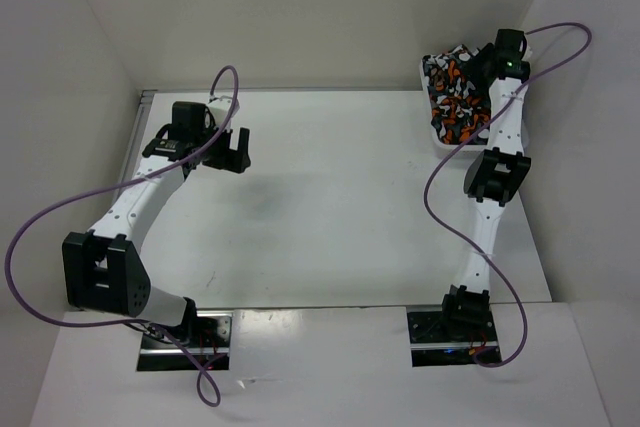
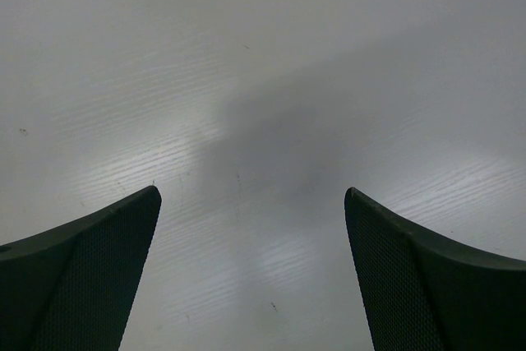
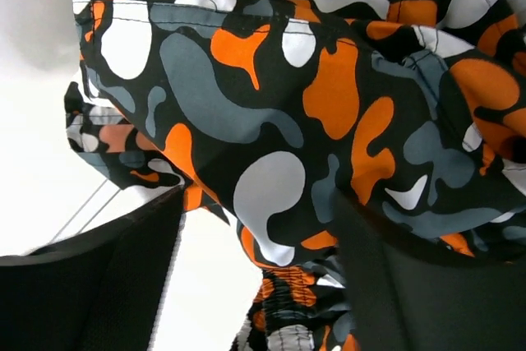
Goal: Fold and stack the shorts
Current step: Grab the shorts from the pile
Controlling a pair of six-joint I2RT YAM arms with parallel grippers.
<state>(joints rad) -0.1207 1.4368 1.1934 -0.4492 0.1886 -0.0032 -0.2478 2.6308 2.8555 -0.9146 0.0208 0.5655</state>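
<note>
Table: smooth white laminate slab [image 1: 330, 217] with a faint streaked grain and a dull sheen.
Shorts: soft, crumpled fabric shorts with orange, white, grey and black blobs [image 3: 279, 121] and a stitched hem, heaped in a white basket [image 1: 436, 133] at the far right corner.
Left gripper [image 2: 252, 195]: dark wedge fingers with dimpled pads, spread wide above the table, holding nothing.
Right gripper [image 3: 261, 195]: dark fingers apart, cloth drooping between them, not pinched.

White table [image 1: 330, 227], matte, with faint grain and a few dark specks. White basket [image 1: 436, 135] in far right corner, close to back wall [image 1: 300, 7].
</note>
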